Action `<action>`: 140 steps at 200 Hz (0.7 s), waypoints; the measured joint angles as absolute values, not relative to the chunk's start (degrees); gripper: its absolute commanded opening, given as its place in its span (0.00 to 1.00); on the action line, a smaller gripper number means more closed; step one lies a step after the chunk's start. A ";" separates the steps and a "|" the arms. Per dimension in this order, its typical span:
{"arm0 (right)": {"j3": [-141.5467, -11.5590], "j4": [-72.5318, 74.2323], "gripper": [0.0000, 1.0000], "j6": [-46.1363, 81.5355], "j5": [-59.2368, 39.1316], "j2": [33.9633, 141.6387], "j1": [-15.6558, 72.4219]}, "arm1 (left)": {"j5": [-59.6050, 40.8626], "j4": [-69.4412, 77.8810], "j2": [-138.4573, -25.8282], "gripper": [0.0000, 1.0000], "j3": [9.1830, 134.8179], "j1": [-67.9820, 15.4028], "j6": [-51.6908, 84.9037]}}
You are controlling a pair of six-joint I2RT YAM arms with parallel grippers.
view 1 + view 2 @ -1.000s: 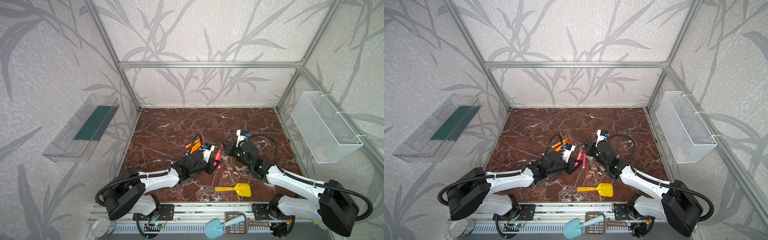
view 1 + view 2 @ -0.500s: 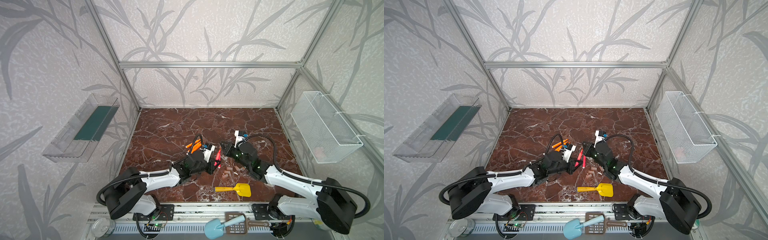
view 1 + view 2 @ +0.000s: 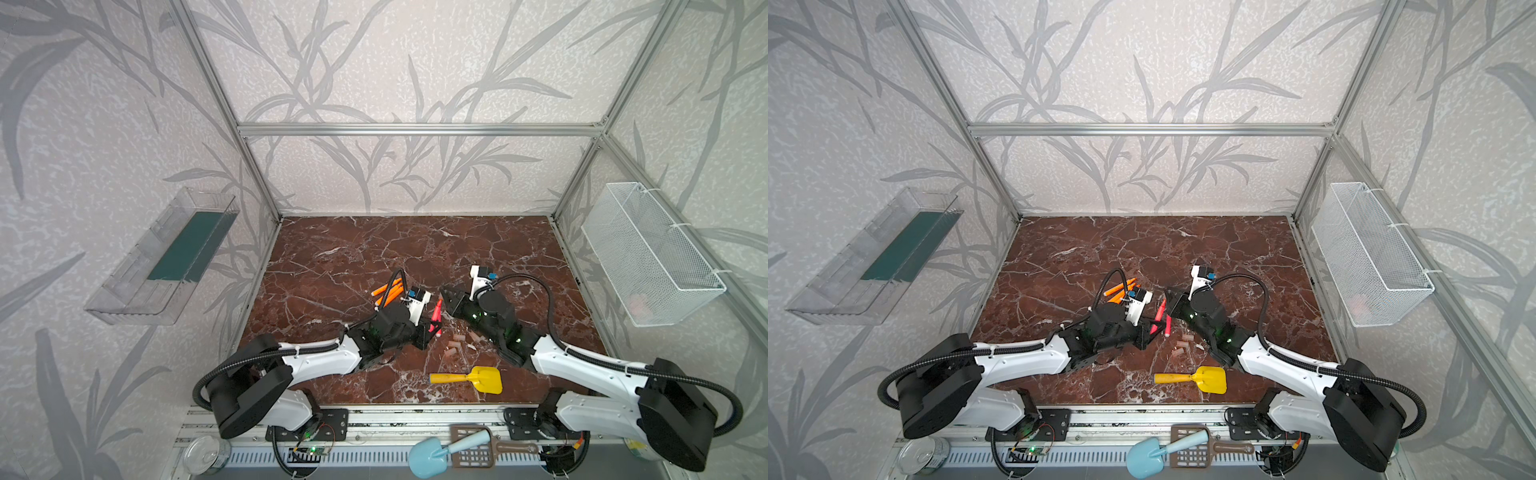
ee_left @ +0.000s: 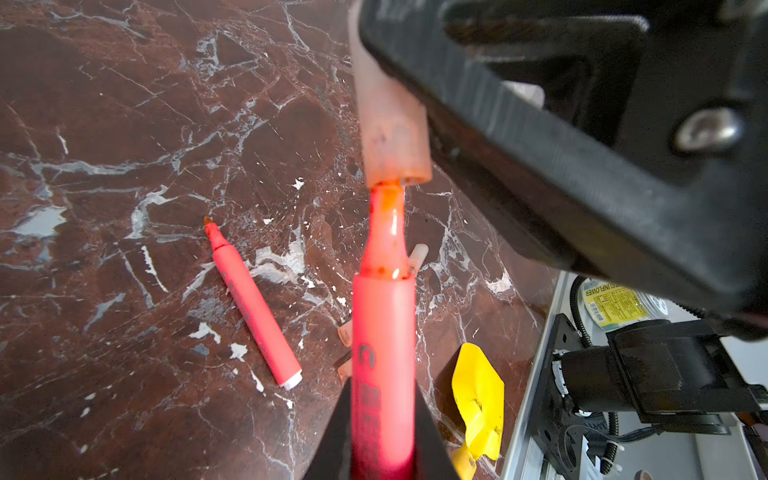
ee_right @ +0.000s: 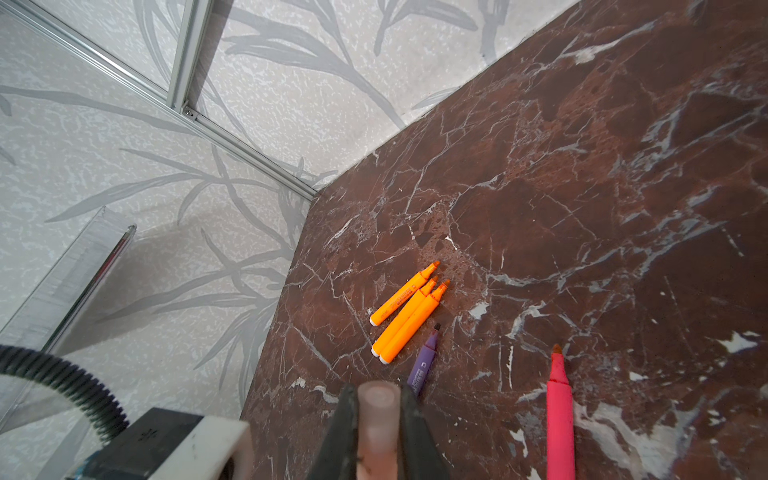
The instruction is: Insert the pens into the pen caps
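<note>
Above the middle of the marble tabletop, the right gripper has edged slightly toward the left gripper over the last second. Both stay clamped: right on a pen cap, left on a pink-red pen. Its tip now sits in the cap's mouth, neck still bare — not yet seated, I judge. Orange pens, a purple pen, a second pink-red pen and loose caps lie uncapped on the marble — leaf-patterned walls stand around, with a wire basket on one.

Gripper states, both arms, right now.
Left gripper: shut on a pink-red pen.
Right gripper: shut on a pen cap.
</note>
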State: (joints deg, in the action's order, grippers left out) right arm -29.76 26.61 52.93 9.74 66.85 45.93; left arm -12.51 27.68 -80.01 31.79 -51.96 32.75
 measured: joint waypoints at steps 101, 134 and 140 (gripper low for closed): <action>-29.56 29.10 0.13 52.93 11.31 68.49 48.27 | -15.55 28.88 -79.24 0.00 31.81 -50.81 34.26; -30.06 29.50 0.13 52.93 11.18 69.25 48.27 | -15.16 28.51 -78.72 0.00 31.70 -50.52 34.24; -30.06 29.69 0.13 52.93 10.98 69.25 48.27 | -15.03 28.53 -78.41 0.00 31.51 -50.50 34.24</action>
State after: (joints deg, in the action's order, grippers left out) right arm -30.06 29.69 52.93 10.98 69.25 48.27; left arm -15.03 28.53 -78.41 31.51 -50.50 34.24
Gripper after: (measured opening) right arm 0.149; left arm 0.168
